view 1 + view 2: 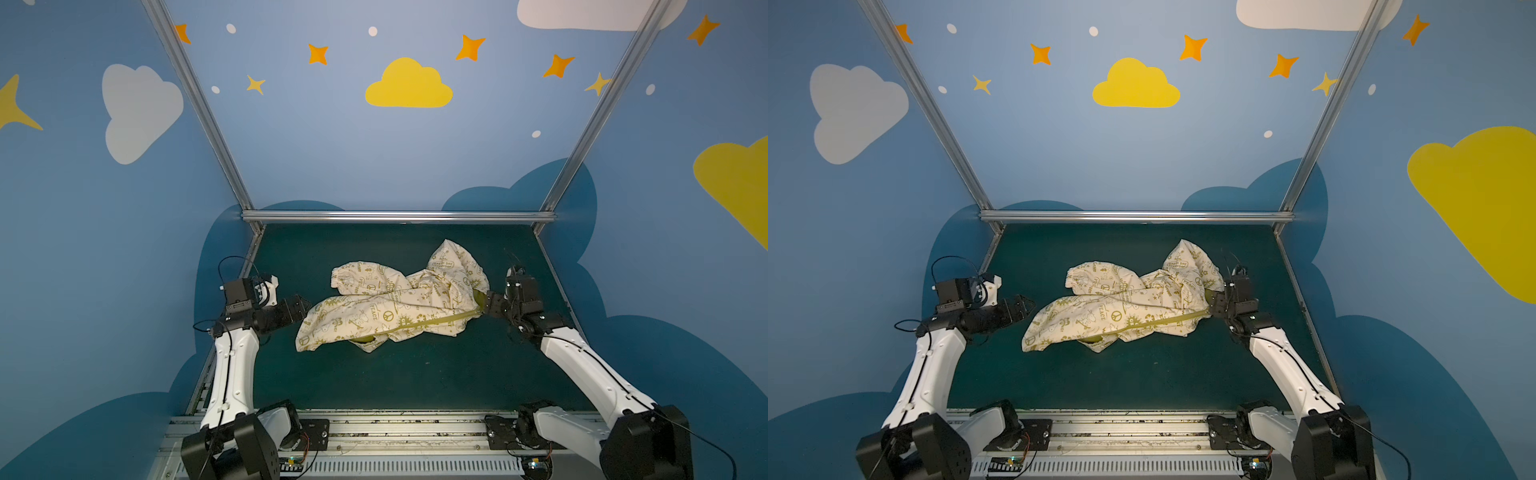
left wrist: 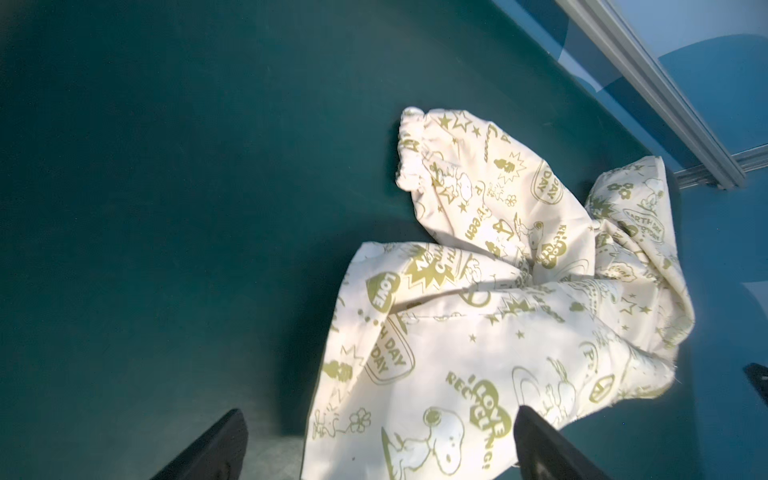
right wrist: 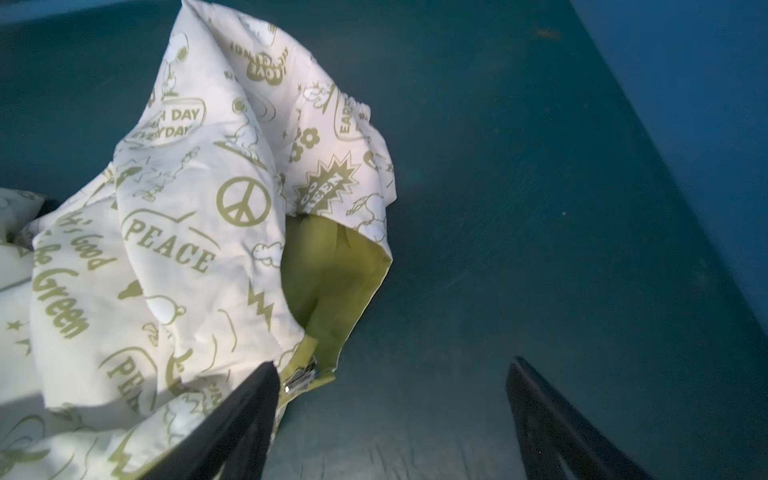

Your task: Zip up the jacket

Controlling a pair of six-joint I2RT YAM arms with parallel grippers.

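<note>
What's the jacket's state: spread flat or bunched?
Bunched: the jacket lies crumpled in folds on the mat, olive lining showing at one end.

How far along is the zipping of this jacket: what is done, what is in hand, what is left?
Done, it seems: the zipper runs as one closed olive line across the jacket, its slider at the end by the right gripper. In hand: nothing; that one and the left gripper are open. Left: perhaps nothing, though crumples hide part of the zipper.

jacket [image 1: 390, 307]: cream, olive-green cartoon-and-word print | lining [image 3: 328, 270]: plain olive-green | table [image 1: 374, 382]: dark teal | walls [image 1: 332, 145]: blue, yellow and white clouds, orange stars
</note>
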